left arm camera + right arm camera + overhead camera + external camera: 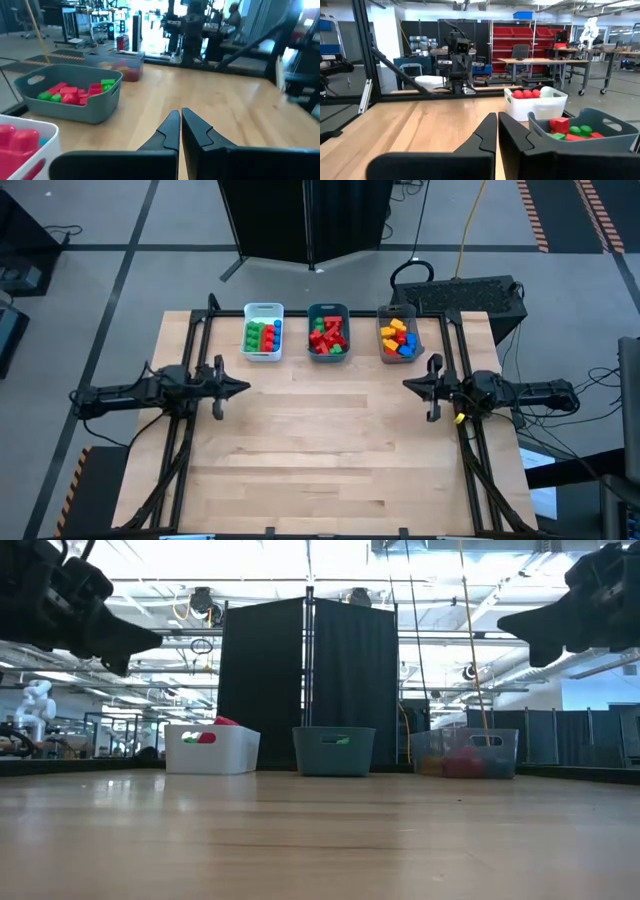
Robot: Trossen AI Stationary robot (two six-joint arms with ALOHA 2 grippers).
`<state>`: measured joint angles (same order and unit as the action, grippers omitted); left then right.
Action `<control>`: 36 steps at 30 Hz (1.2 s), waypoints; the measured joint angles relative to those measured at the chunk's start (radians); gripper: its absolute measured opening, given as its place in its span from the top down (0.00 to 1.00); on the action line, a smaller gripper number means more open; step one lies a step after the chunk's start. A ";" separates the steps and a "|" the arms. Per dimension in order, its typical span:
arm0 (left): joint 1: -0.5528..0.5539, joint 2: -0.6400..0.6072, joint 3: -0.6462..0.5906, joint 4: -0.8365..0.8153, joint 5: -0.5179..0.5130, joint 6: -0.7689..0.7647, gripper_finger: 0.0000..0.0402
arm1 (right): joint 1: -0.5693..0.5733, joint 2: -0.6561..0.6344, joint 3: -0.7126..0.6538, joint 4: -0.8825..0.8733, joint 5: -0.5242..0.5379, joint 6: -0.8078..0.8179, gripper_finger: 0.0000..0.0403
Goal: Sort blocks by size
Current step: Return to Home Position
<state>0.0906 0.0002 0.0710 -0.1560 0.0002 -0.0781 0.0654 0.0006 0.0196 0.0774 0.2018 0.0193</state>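
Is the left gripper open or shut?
Shut. The left gripper shows its fingers nearly touching, with nothing between them.

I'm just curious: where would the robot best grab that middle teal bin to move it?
Probably the teal bin's near short wall, pinched from above: it stands upright and open-topped with a thin rim, though the blocks inside leave little room.

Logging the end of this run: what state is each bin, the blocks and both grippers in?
White bin: upright, holding green, red and blue blocks.
Teal bin: upright, holding red and green blocks.
Clear bin: upright, holding yellow, blue and red blocks.
Left gripper: shut, empty, above the table.
Right gripper: shut, empty, above the table.
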 joint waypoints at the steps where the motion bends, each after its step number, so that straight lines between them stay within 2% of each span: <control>1: -0.001 0.000 -0.011 0.025 0.003 -0.015 1.00 | 0.000 0.000 0.000 -0.006 -0.003 0.002 1.00; 6: -0.024 0.000 -0.065 0.171 0.029 -0.040 1.00 | 0.004 0.000 0.000 -0.009 -0.022 0.011 1.00; 20: -0.048 0.000 -0.065 0.176 -0.048 -0.031 1.00 | 0.037 0.002 -0.004 -0.009 -0.015 0.060 1.00; 26: -0.045 0.005 -0.065 0.177 -0.062 -0.037 1.00 | 0.037 0.013 -0.004 -0.025 0.032 0.109 1.00; 36: -0.045 0.005 -0.066 0.178 -0.056 -0.044 1.00 | 0.037 0.014 -0.004 -0.033 -0.028 0.111 1.00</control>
<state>0.0452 0.0055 0.0055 0.0216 -0.0563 -0.1226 0.1020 0.0143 0.0154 0.0444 0.1735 0.1307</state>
